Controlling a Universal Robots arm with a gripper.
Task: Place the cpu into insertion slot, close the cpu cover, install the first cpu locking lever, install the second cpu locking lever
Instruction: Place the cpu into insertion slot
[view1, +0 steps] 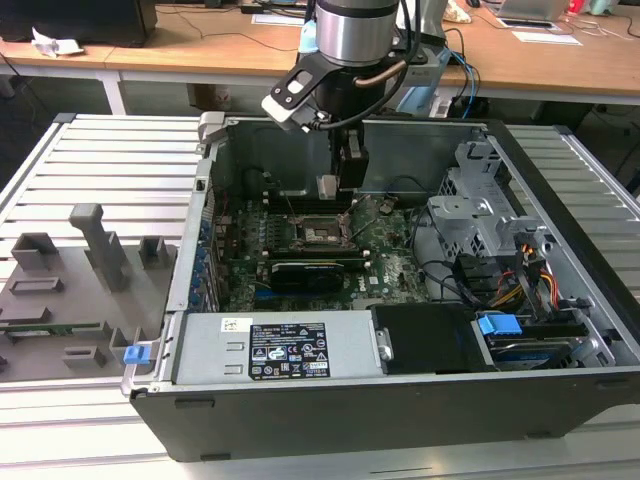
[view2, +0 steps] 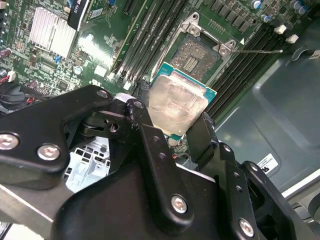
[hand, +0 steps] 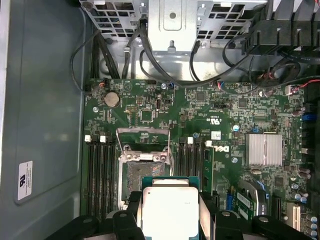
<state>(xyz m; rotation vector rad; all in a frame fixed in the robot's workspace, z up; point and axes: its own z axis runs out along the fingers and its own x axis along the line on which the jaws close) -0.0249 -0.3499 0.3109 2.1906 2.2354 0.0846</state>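
The claw (view2: 172, 117) grips the cpu (view2: 177, 102), just above the open insertion slot (view2: 199, 56). First step, I think: the cpu must line up square with it.

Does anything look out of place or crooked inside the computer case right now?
Nothing looks damaged or spilled. The gripper holds the cpu by two opposite edges above the circuit board, square to the open insertion slot but not in it. Its metal top looks smudged.
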